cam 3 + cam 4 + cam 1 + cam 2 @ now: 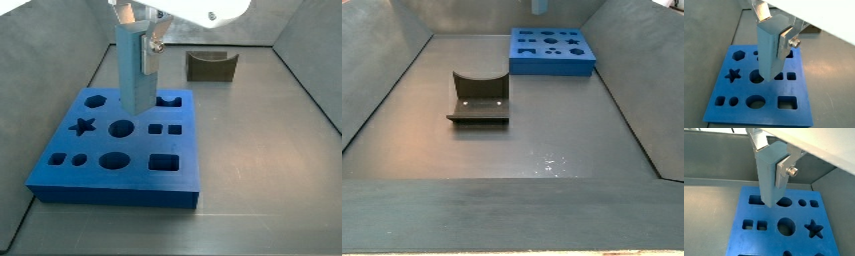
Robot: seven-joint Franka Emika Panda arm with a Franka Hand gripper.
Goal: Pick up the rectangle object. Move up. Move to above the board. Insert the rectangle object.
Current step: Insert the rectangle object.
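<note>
The gripper, at the upper left of a side view, is clamped on the upper end of the rectangle object — silver fingers press its faces in both wrist views. The bar stands upright, long axis vertical, its lower end hanging clear above the board. The star, circle and square holes around it lie open. The fixture stands well apart at upper centre. Bare grey floor surrounds the board — walls rise at the frame edges.
</note>
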